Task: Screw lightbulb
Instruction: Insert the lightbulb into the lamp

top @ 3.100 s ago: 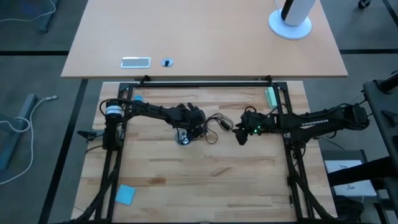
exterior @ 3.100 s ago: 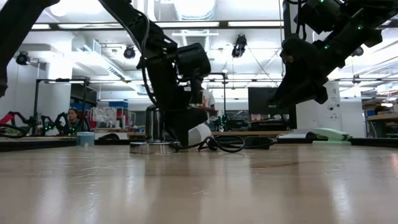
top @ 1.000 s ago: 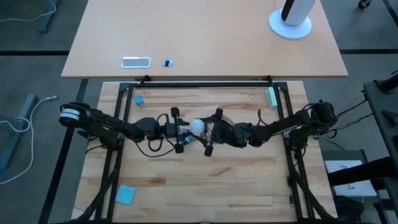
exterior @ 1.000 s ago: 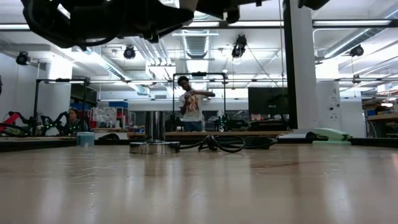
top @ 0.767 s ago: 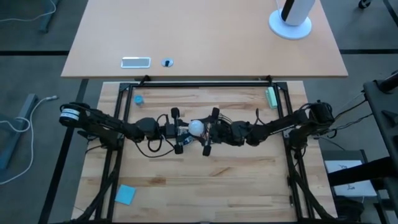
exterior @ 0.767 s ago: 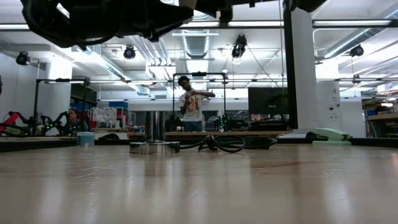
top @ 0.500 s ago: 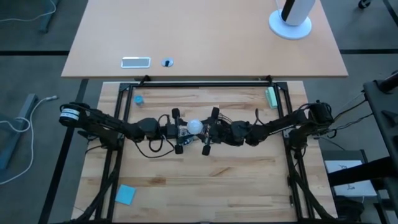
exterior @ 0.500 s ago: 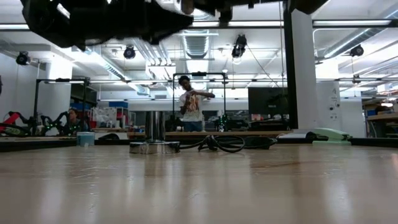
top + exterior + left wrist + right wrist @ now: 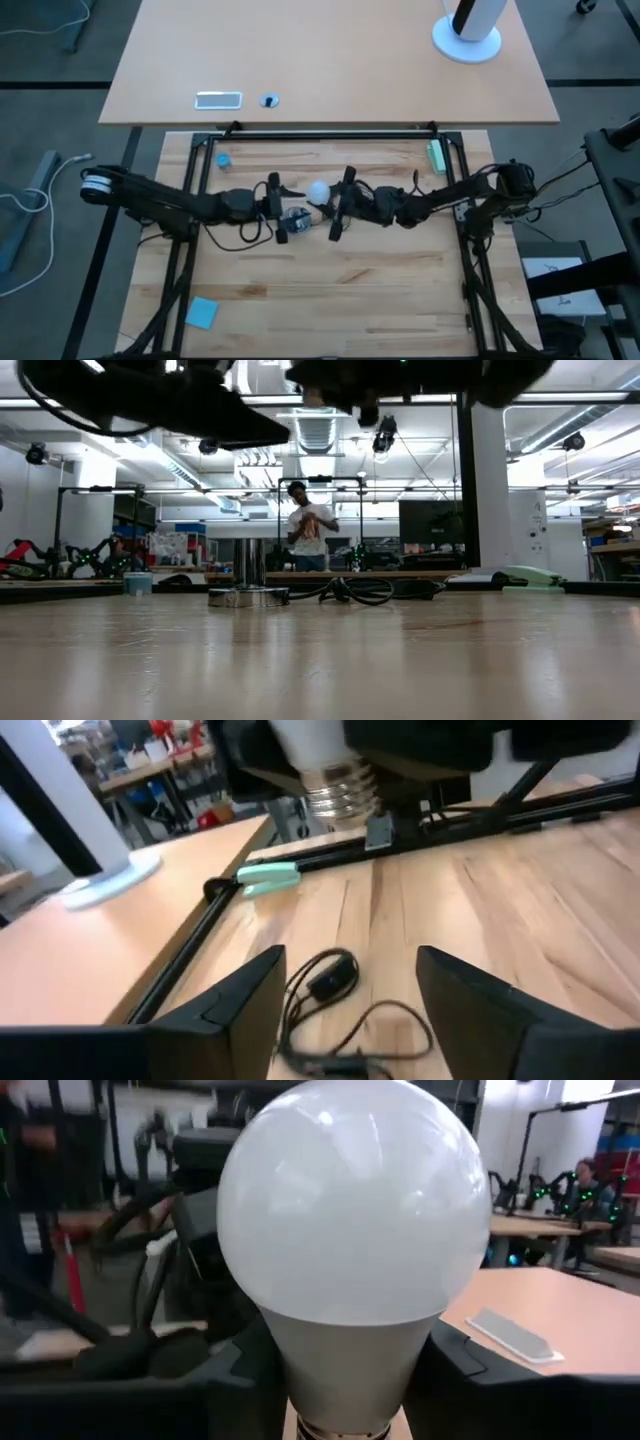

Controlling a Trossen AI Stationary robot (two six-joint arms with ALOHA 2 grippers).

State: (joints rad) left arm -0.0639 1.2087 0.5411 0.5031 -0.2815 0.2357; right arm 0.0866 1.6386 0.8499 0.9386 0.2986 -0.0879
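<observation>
The white frosted lightbulb [image 9: 318,190] is held in the air over the middle of the table, globe up, its silvery screw base [image 9: 335,782] pointing down. My right gripper [image 9: 336,204] reaches in from the table's right and is shut on it; the globe fills the right wrist view [image 9: 350,1210]. My left gripper [image 9: 280,206] is just to the bulb's left, open and empty [image 9: 350,1010]. The round silver socket [image 9: 293,216] stands flat on the table below them, its black cord [image 9: 330,982] lying loose beside it. The socket also shows in the low view [image 9: 248,596]. My right gripper pinches the bulb's tapering white neck [image 9: 340,1370] between its two fingers [image 9: 235,1380], below the globe and just above the screw base. The fingers come level from the table's right. The bulb is upright and lifted clear of the table and the socket.
A small blue cap [image 9: 222,159] lies at the far left of the table, a green object [image 9: 436,155] at the far right, and a blue note [image 9: 201,312] near the front left. A black frame [image 9: 330,135] borders the table. A person [image 9: 305,525] stands in the room behind.
My left gripper has risen higher above the table. My right gripper has risen and moved toward the table's left, and now holds the bulb upright and clear of the table.
</observation>
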